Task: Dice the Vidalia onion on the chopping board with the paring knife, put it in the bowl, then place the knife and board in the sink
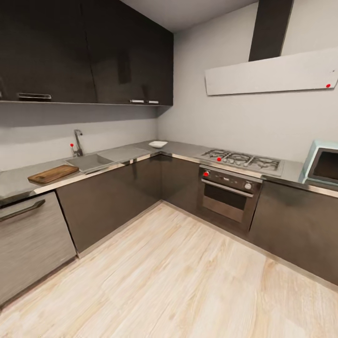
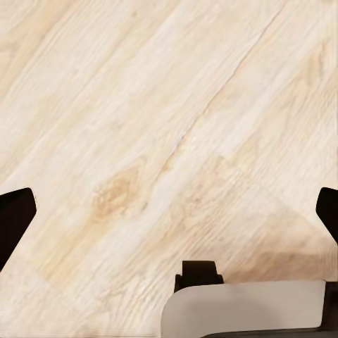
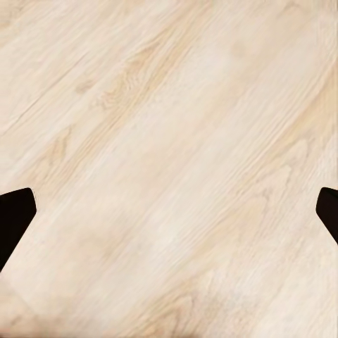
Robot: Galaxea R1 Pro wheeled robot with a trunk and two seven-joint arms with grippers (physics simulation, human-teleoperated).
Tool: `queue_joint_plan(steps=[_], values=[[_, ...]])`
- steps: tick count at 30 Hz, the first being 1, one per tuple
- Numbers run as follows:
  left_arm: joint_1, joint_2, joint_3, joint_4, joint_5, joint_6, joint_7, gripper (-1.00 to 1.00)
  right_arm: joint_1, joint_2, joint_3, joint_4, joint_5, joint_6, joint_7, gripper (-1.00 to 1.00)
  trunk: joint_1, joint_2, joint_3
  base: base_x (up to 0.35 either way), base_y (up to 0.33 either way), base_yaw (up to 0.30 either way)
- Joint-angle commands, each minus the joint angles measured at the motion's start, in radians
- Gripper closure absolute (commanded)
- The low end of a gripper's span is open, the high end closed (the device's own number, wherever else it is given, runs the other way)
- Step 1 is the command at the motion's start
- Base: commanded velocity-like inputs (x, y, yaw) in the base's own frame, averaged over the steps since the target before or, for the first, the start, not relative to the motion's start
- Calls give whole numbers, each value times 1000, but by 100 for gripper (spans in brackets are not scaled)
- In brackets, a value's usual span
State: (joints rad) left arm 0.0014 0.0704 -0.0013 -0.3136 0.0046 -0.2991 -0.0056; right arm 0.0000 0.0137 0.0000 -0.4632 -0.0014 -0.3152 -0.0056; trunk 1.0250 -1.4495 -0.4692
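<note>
Chopping board lies lengthwise along countertop.

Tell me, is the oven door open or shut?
Shut. The oven door sits flat against its front, flush with the cabinets beside it, handle bar across the top.

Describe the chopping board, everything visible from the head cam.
The chopping board is a brown wooden rectangle with rounded corners and a darker edge, lying flat on the grey countertop. It sits beside the sink, on the side away from the white bowl. Nothing rests on it that I can see. At this range its grain and handle slot are too small to make out.
</note>
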Motion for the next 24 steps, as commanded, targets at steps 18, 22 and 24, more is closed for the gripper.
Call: queue_joint_plan(steps=[18, 22, 24], values=[[0, 0, 3, -1, 3, -2, -1, -100, 0, 0, 0, 0, 0, -2, -1, -100, 0, 0, -1, 0, 0, 277], [0, 0, 3, -1, 3, -2, -1, -100, 0, 0, 0, 0, 0, -2, -1, -100, 0, 0, -1, 9, -10, 278], [0, 0, 3, -1, 3, -2, -1, -100, 0, 0, 0, 0, 0, -2, -1, -100, 0, 0, -1, 66, -71, 278]])
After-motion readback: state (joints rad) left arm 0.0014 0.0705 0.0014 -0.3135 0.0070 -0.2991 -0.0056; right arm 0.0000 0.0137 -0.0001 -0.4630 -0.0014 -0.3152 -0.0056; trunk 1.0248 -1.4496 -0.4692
